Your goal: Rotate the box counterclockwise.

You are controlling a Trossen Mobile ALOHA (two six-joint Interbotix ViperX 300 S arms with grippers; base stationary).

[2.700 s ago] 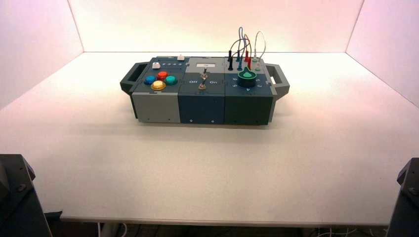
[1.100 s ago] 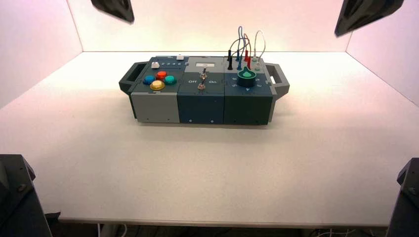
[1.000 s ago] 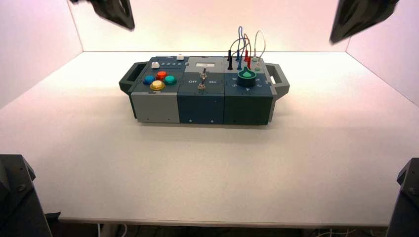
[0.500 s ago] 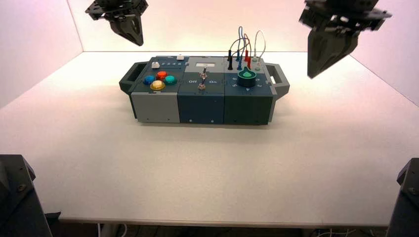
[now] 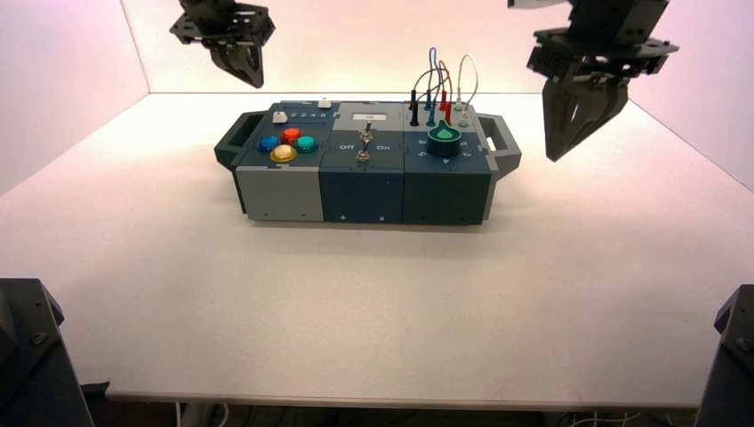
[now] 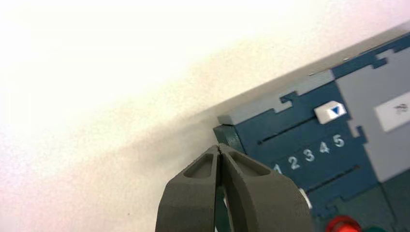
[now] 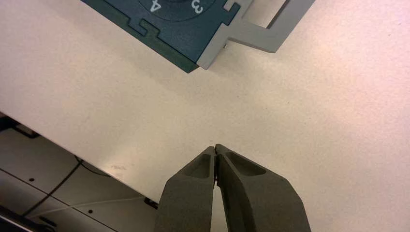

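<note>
- Box (image 5: 362,197): on the table (image 5: 373,311), long side facing you, not held.
- Your left gripper (image 6: 219,146): above the box's far-left corner, by the left handle (image 5: 238,136); fingertips together, nothing between.
- Your right gripper (image 7: 215,147): over the table near the box's right handle (image 5: 501,143), apart from it; fingertips together, nothing between.
- Green knob (image 5: 444,140): box's right section.
- Four round buttons (image 5: 284,153): box's left section.
- Looped wires (image 5: 434,76): box's far-right part.
</note>
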